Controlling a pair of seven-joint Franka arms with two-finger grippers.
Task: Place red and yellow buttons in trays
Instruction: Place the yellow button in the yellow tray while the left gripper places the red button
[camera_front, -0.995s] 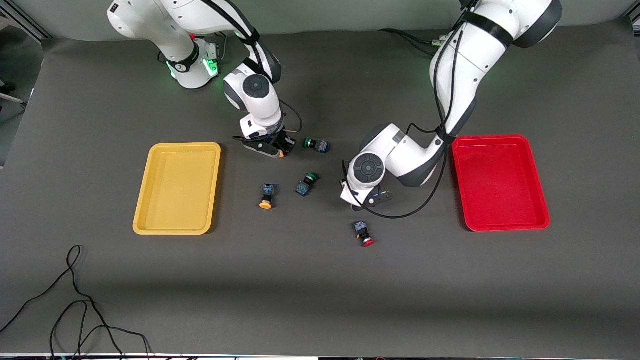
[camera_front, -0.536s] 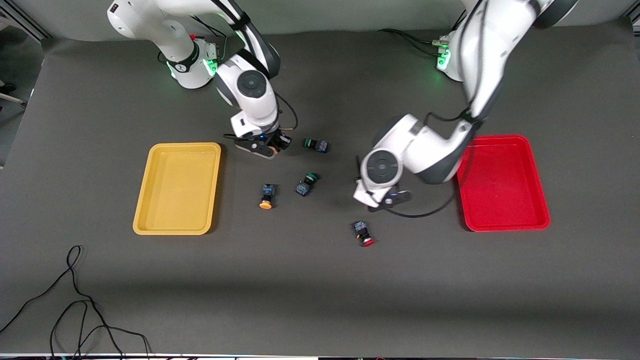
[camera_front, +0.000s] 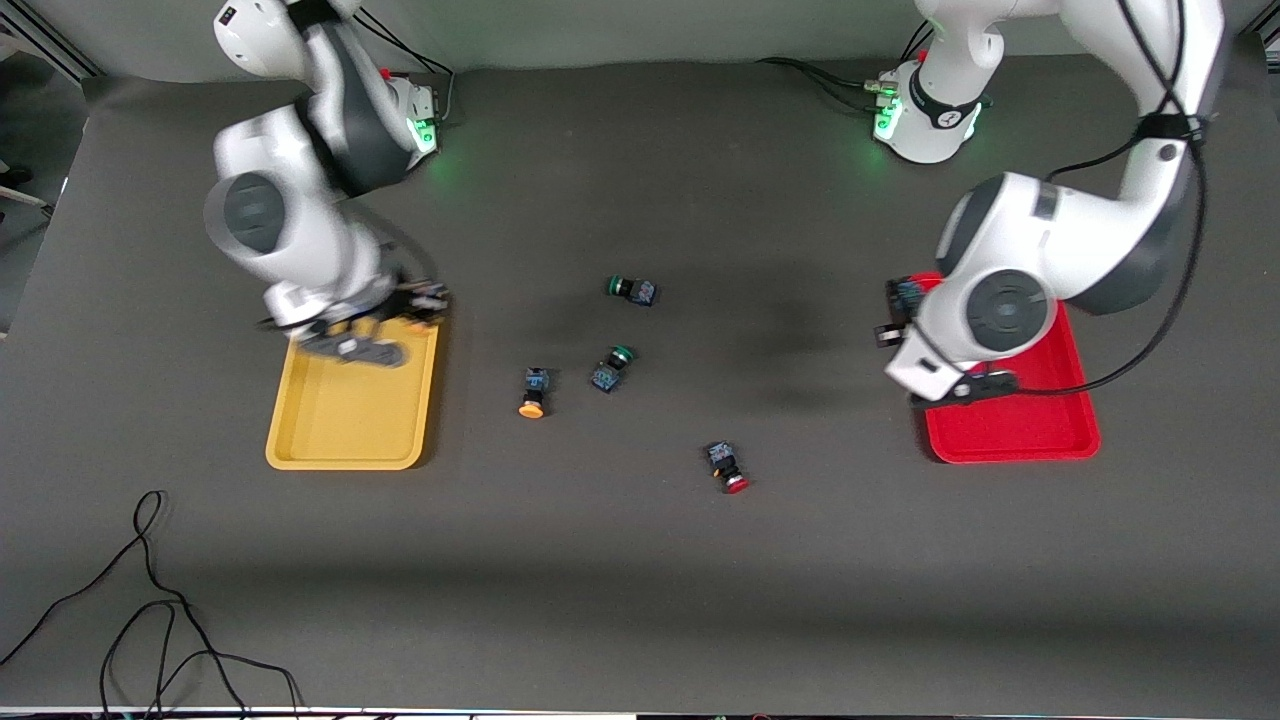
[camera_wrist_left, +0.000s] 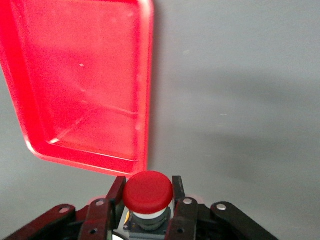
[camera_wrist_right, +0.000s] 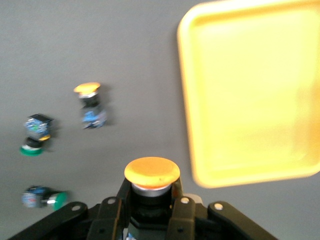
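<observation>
My left gripper (camera_front: 903, 297) is shut on a red-capped button (camera_wrist_left: 148, 191) and holds it in the air over the rim of the red tray (camera_front: 1010, 455), which also shows in the left wrist view (camera_wrist_left: 75, 75). My right gripper (camera_front: 420, 298) is shut on an orange-yellow-capped button (camera_wrist_right: 152, 172) in the air, over the corner of the yellow tray (camera_front: 340, 462); that tray also shows in the right wrist view (camera_wrist_right: 250, 90). A second yellow button (camera_front: 533, 392) and a second red button (camera_front: 727, 468) lie on the mat between the trays. Both trays hold nothing.
Two green-capped buttons (camera_front: 632, 290) (camera_front: 612, 367) lie on the mat mid-table, near the loose yellow button. A black cable (camera_front: 150, 590) lies on the mat near the front camera at the right arm's end.
Both arms have swung away from mid-table with their buttons: the right gripper to the yellow tray's corner, the left gripper to the red tray's edge. The loose buttons have not moved.
</observation>
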